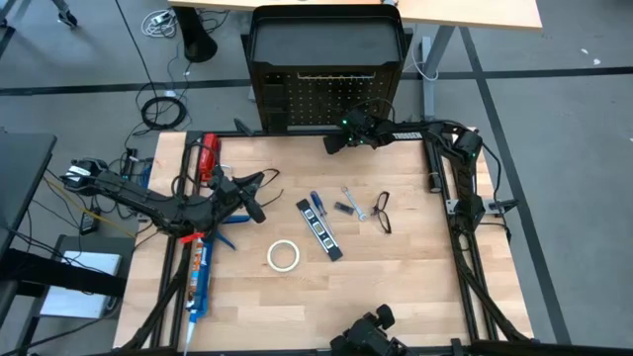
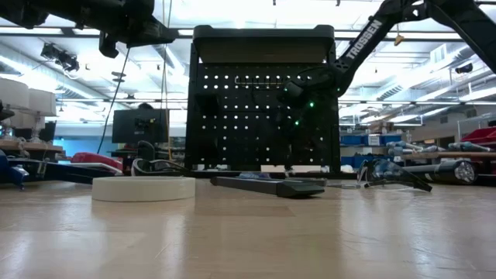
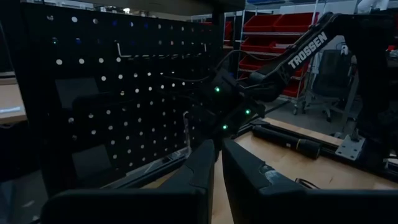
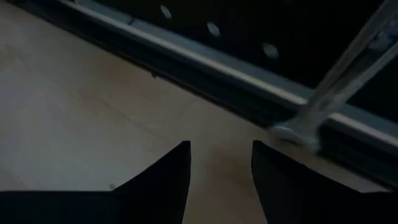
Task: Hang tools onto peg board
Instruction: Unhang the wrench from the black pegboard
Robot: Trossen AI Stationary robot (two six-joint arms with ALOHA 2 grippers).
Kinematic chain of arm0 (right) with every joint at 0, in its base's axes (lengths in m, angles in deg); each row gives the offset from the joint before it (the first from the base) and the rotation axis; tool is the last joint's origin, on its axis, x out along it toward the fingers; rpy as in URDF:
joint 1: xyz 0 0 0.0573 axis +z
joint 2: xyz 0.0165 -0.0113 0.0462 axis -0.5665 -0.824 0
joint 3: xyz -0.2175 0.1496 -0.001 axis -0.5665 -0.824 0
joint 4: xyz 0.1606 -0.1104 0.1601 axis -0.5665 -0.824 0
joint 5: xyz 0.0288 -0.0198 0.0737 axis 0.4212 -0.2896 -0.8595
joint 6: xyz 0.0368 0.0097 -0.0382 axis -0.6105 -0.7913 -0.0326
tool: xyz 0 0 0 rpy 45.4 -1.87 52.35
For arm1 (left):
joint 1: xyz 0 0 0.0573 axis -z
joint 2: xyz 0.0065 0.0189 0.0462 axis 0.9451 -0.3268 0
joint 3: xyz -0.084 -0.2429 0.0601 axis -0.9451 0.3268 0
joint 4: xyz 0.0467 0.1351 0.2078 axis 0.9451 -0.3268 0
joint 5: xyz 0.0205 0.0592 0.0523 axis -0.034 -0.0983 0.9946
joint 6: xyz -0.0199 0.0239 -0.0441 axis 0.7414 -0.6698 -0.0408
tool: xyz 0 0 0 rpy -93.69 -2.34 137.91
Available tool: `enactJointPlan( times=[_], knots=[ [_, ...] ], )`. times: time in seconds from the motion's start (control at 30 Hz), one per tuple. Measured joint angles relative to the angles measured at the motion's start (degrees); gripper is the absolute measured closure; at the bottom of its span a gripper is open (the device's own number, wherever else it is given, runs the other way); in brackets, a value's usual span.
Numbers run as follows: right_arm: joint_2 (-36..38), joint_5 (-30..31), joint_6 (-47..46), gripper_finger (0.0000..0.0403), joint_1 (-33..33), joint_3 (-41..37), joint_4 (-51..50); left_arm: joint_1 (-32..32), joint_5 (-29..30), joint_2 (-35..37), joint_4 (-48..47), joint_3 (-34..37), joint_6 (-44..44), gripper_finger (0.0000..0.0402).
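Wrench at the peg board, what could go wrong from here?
1. The silver wrench seems to hang on the peg board right beside the open right gripper; a careless pull-back could knock it off.
2. The left gripper points at the right arm; advancing now might make them collide.

Two wrenches [image 1: 351, 203], one tape roll [image 1: 283, 256]

Peg board [image 1: 331, 99] is set at top centre, behind the table [image 1: 396, 287]. Tape roll [image 1: 283, 256] is placed lower centre; screwdriver [image 1: 318, 205], wrench [image 1: 353, 203] and glasses [image 1: 383, 212] are spread to its upper right. Caulking gun [image 1: 198, 277] is laid at lower left.
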Motion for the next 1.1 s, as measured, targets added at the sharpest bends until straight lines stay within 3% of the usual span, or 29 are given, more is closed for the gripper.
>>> enactJointPlan(
  times=[0.13, 0.43, 1.1],
  knots=[
    [2.28, 0.58, 0.82, 0.0232, 0.0, -2.08, -0.2, 0.0, 0.05, 0.4, -0.06, 0.0, 0.13, 0.0365],
    [10.12, 4.11, -1.54, 0.0233, -0.2, -16.97, 15.2, -0.54, 1.25, 0.38, -0.11, 0.0, -0.27, 0.0365],
    [7.58, 8.19, -1.26, 0.0233, -1.8, -13.75, 15.31, -1.22, -0.85, 0.33, -0.15, 0.0, 0.03, 0.0365]
  ],
)
